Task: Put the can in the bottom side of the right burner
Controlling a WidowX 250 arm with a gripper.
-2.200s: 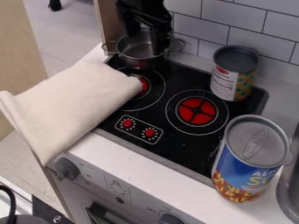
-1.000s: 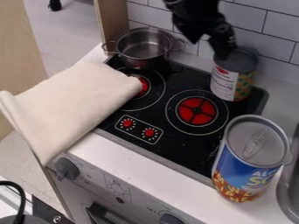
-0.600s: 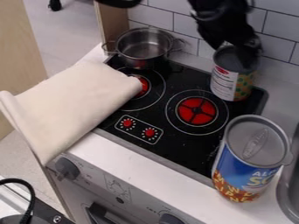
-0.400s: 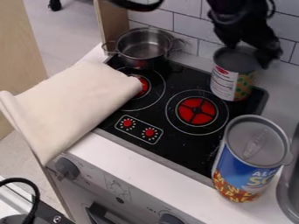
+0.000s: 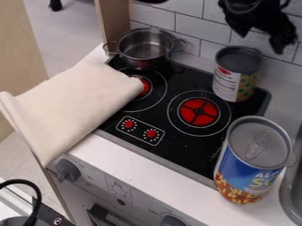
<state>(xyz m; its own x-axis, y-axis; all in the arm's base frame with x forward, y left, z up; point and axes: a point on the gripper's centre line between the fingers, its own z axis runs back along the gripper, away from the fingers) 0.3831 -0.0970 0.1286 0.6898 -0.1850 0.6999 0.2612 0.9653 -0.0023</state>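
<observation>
My gripper (image 5: 261,40) hangs at the upper right by the tiled wall, open and empty. Just below it stands an upright can (image 5: 236,79) with a white and green-yellow label and a dark grey top, on the stove's back right corner. A bigger blue can (image 5: 250,163) with a silver top is upright at the stove's front right edge. The right burner (image 5: 199,112), a red disc in white rings, lies between the two cans, and neither covers it.
A metal pot (image 5: 145,49) stands at the back left of the stove. A cream cloth (image 5: 73,108) drapes over the left side and partly hides the left burner (image 5: 141,87). A sink's rim (image 5: 287,194) is at the right edge.
From above the pot, my gripper has moved right, passed over the back can's top, and now sits slightly higher, clear of it. Both cans, the pot and the cloth have stayed put.
</observation>
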